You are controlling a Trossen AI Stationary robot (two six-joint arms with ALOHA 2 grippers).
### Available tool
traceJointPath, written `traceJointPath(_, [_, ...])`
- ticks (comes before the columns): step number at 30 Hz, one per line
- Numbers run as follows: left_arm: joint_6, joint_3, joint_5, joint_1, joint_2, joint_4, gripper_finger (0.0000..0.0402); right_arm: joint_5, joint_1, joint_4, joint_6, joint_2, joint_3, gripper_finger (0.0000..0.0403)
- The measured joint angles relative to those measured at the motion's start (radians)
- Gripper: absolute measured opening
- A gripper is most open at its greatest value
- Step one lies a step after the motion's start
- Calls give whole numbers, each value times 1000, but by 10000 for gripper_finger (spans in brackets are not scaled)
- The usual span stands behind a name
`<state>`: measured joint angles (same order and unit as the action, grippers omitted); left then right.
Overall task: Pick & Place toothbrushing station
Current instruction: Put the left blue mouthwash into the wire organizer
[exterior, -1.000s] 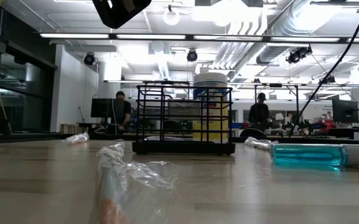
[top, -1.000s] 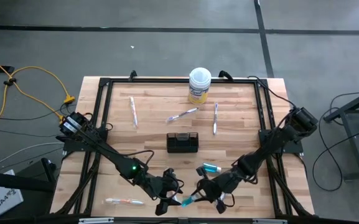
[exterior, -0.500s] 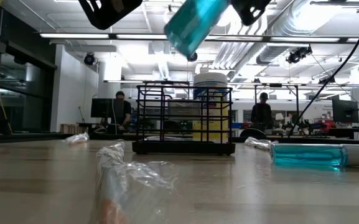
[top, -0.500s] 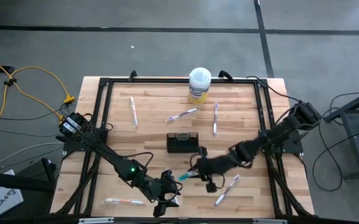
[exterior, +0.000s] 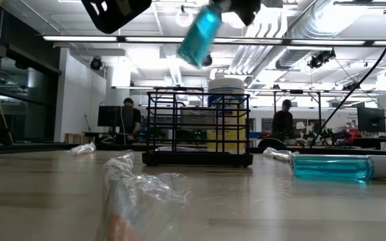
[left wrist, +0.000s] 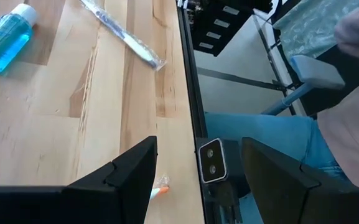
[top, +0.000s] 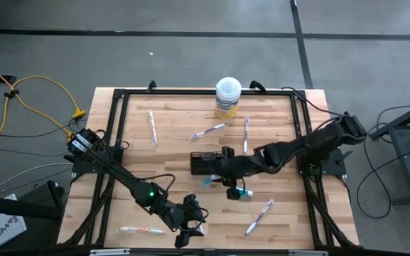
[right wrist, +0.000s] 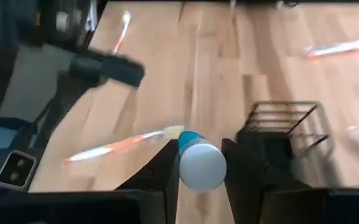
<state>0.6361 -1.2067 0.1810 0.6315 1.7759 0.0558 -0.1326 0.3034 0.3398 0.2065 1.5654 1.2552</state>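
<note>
The right gripper [top: 219,176] is up off the table just beside the black wire holder [top: 206,163], on its near right corner, and its fingers [right wrist: 167,168] are pinched partway around a small teal tube [exterior: 199,35] with a white cap [right wrist: 201,165]. From table height the tube hangs tilted in the air above the holder [exterior: 198,127], clear of its top rim. The holder itself stands upright near the middle of the wooden table [top: 169,149]. A second teal tube [top: 240,192] lies on its side on the boards just to the near right of the holder, not touching it. Toothbrushes are scattered flat around: one [top: 151,126] well off to the left of the far side, one [top: 209,130] and another [top: 246,134] between the holder and the yellow tub [top: 227,97] at the far edge, one [top: 259,215] toward the near right, and one in a clear wrapper [top: 142,230] at the near left. The left gripper [top: 190,226] waits low near the front edge, close to that wrapped brush, its fingers [left wrist: 126,174] partly open with nothing between them. Beyond the table edge on that side, a person's leg in blue jeans [left wrist: 272,134] shows.
</note>
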Motion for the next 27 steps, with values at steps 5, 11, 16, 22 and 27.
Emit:
traceJointPath(5, [0,0,0,0,0,-32,224,1,-49,146,-7,-1,104,89])
traceJointPath(11, [-7,0,0,7,0,-57,224,26,-119,240,-27,-1,161,89])
traceJointPath(16, [-70,0,-1,30,0,-107,224,88,-176,240,-27,0,160,89])
traceJointPath(22, [-113,0,18,38,-28,-217,224,117,-215,242,-26,11,160,89])
traceJointPath(27, [-113,0,62,15,-77,-350,224,111,-215,246,-26,16,160,89])
